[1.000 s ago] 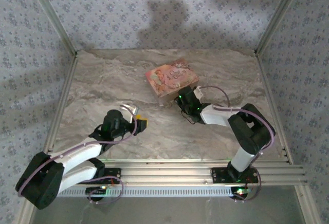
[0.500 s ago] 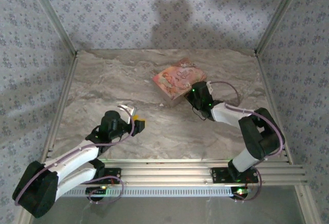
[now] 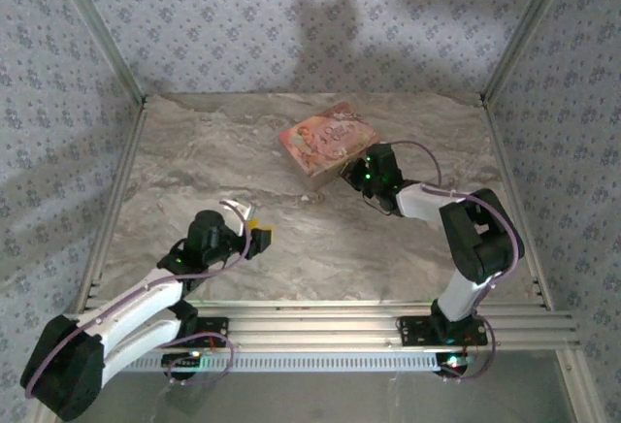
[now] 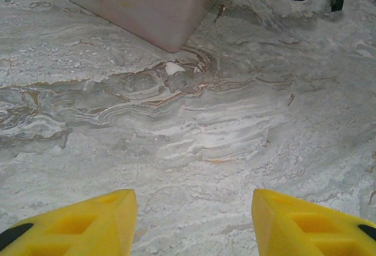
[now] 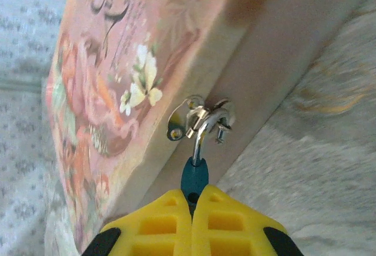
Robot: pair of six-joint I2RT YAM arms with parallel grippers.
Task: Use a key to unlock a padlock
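Blue-bodied padlock (image 5: 195, 174), half hidden within right claw (image 5: 191, 194)

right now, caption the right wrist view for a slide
Right hand pinching the padlock hooked to the pink box

Box (image 3: 325, 140) far ctr; padlock (image 5: 195, 172) on its near side; L hand (image 3: 250, 222) near-left.

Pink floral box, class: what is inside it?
Contents hidden under the shut lid. Outside, a tiny silvery padlock with a blue part is hooked through the clasp, pinched by the right gripper.
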